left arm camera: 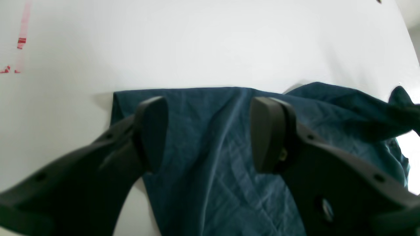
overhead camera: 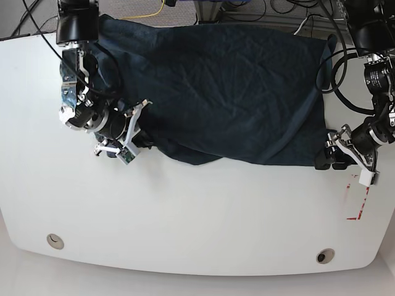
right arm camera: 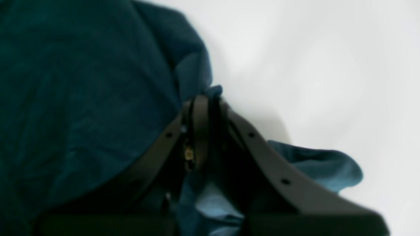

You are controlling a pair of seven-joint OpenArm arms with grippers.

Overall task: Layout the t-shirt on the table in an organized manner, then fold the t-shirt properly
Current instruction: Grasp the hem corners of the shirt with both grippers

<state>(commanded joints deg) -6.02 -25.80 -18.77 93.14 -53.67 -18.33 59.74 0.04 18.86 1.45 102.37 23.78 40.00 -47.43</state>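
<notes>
I see a glossy white surface (overhead camera: pixel 185 216) with curved edges. The dark navy t-shirt (overhead camera: pixel 228 92) lies spread directly on it, wrinkled, covering the far half and reaching the far edge. Its near hem is uneven, with a bunched fold at the corner on the base view's left. Nearer to me than the t-shirt, two round grommet holes (overhead camera: pixel 55 240) sit by the near edge, one toward each corner. Red tape marks (overhead camera: pixel 358 203) lie just past the t-shirt's near corner on that view's right.
</notes>
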